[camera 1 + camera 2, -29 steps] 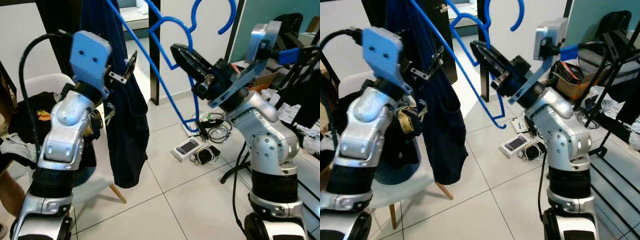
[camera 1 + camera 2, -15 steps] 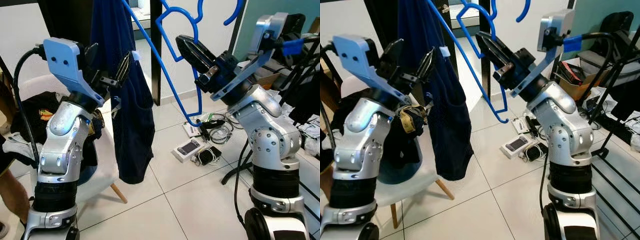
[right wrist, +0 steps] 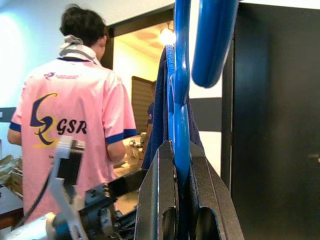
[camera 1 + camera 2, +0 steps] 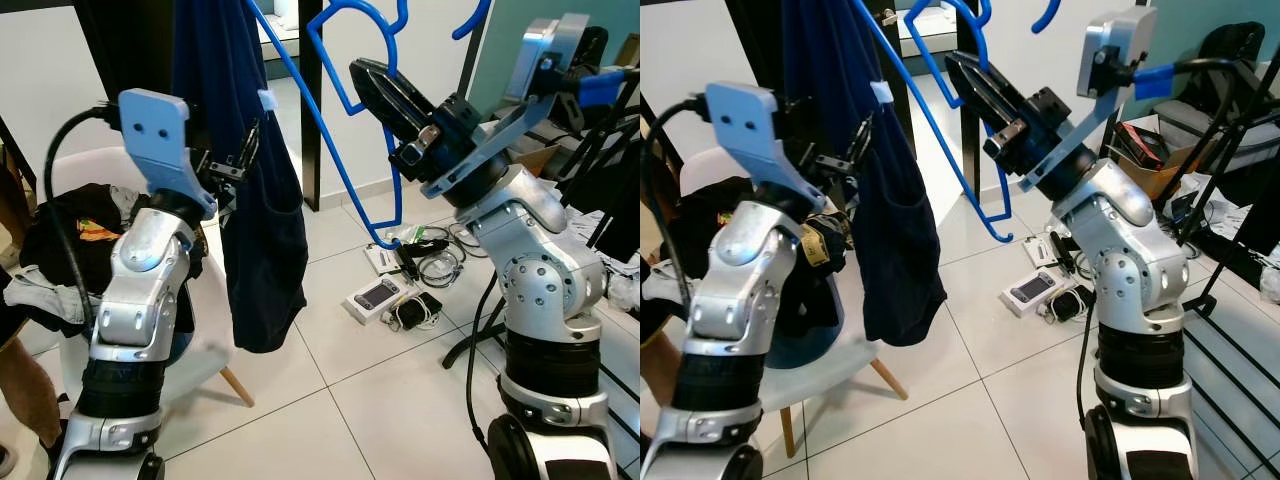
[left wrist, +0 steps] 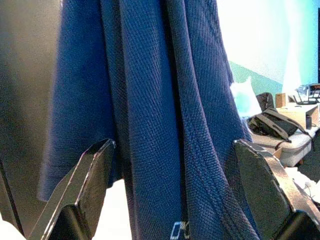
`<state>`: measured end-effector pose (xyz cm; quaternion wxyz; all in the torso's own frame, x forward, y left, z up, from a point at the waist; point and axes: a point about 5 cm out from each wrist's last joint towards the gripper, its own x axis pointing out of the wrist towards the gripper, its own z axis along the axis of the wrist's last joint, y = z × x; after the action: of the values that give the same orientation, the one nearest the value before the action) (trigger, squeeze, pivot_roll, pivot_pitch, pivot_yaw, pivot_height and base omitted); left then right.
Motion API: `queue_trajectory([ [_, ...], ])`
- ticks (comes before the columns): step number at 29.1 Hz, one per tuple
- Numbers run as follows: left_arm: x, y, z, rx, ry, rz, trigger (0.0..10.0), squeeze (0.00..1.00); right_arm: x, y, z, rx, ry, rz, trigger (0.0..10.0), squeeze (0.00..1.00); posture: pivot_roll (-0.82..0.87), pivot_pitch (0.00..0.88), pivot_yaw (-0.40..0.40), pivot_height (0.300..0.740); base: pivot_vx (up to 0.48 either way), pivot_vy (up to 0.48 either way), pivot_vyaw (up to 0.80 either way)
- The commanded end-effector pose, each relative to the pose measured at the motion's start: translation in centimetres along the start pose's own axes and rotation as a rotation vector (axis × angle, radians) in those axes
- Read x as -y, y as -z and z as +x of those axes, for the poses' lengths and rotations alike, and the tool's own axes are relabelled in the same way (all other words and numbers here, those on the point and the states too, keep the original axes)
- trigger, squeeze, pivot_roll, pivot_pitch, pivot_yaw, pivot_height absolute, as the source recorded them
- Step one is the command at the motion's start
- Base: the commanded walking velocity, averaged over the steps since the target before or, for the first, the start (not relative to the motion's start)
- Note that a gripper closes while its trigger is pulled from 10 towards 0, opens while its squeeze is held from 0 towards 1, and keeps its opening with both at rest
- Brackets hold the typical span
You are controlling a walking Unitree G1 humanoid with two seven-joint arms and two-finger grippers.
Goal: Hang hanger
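A blue plastic hanger (image 3: 181,75) carries a navy garment (image 4: 260,250) that hangs down in front of me. My right gripper (image 4: 362,75) is raised high and shut on the hanger's blue bar, just below its hook. In the right wrist view the two fingers (image 3: 156,195) squeeze that bar between them. My left gripper (image 4: 238,160) is open at chest height, right against the garment's left side. In the left wrist view its two fingers (image 5: 85,185) stand wide apart, with the navy fabric (image 5: 165,100) just beyond them.
A white chair (image 4: 215,330) piled with clothes stands at my left. Phones and cables (image 4: 400,290) lie on the tiled floor. A black rack (image 4: 600,150) is at the right, a dark door frame (image 4: 310,110) behind. A person in a pink shirt (image 3: 70,130) stands at my left.
My left arm has swung its wrist round and brought the open gripper closer against the garment. My right gripper has lifted the hanger a little higher.
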<state>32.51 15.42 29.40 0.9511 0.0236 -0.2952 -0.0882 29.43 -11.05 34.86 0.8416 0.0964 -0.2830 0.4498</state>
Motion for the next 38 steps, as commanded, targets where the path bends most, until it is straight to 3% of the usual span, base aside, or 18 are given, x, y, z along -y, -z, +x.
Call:
queue_trajectory([
  [1, 0.1, 0.1, 0.3, -0.001, -0.004, 0.007, 9.0, 0.00, -0.9, -1.0, 0.6, 0.040, -0.048, -0.013, 10.0, 0.00, -0.01, 0.007, 0.030, 0.740, 0.000, 0.000, 0.00],
  [2, 0.0, 0.0, 0.3, 0.002, -0.008, 0.008, 2.9, 0.00, -0.9, -0.9, 0.6, 0.039, -0.050, -0.013, 10.0, 0.00, -0.01, 0.007, 0.030, 0.740, 0.000, 0.000, 0.00],
  [4, 0.0, 0.0, 0.3, 0.002, -0.008, 0.008, 2.9, 0.00, -0.9, -0.9, 0.6, 0.039, -0.050, -0.013, 10.0, 0.00, -0.01, 0.007, 0.030, 0.740, 0.000, 0.000, 0.00],
  [5, -0.1, -0.1, 0.4, 0.004, -0.016, 0.016, 0.0, 0.00, -0.9, -0.9, 0.6, 0.039, -0.050, -0.012, 10.0, 0.00, -0.01, 0.006, 0.031, 0.740, 0.000, 0.000, 0.00],
  [13, -1.0, -0.3, 0.4, 0.008, -0.064, 0.059, 0.0, 0.00, -0.8, -0.8, 0.4, 0.023, -0.037, -0.022, 10.0, 0.00, -0.01, 0.001, 0.025, 0.740, 0.000, 0.000, 0.00],
  [19, -1.6, -1.0, 0.5, 0.022, -0.073, 0.096, 0.0, 0.00, 0.7, 0.6, 0.2, -0.068, 0.053, -0.071, 10.0, 0.00, 0.00, 0.000, 0.023, 0.740, 0.000, 0.000, 0.00],
  [20, -1.5, -0.9, 0.5, 0.019, -0.068, 0.099, 9.6, 0.00, 0.9, 0.8, 0.1, -0.080, 0.070, -0.077, 10.0, 0.00, 0.00, 0.000, 0.023, 0.740, 0.000, 0.000, 0.00],
  [24, -1.2, -0.8, 0.5, 0.016, -0.044, 0.084, 10.0, 0.00, 0.9, 0.8, 0.1, -0.081, 0.072, -0.079, 10.0, 0.00, 0.00, 0.000, 0.023, 0.740, 0.000, 0.000, 0.00],
  [25, -0.7, -0.7, 0.5, 0.015, -0.020, 0.081, 10.0, 1.00, 0.9, 0.8, 0.2, -0.080, 0.072, -0.079, 10.0, 0.00, 0.00, 0.001, 0.024, 0.740, 0.000, 0.000, 0.00],
  [32, -0.1, -0.7, 0.5, 0.016, 0.002, 0.069, 10.0, 1.00, 0.8, 0.8, 0.2, -0.079, 0.070, -0.081, 10.0, 0.00, -0.01, 0.004, 0.024, 0.740, 0.000, 0.000, 0.00],
  [33, 0.0, -0.6, 0.5, 0.011, 0.010, 0.071, 10.0, 0.00, 0.8, 0.7, 0.2, -0.077, 0.069, -0.081, 10.0, 0.00, -0.01, 0.005, 0.026, 0.740, 0.000, 0.000, 0.00],
  [38, 0.1, -0.4, 0.5, -0.003, 0.016, 0.080, 10.0, 0.00, 0.5, 0.6, 0.4, -0.063, 0.056, -0.078, 10.0, 0.00, 0.00, 0.006, 0.029, 0.740, 0.000, 0.000, 0.00],
])
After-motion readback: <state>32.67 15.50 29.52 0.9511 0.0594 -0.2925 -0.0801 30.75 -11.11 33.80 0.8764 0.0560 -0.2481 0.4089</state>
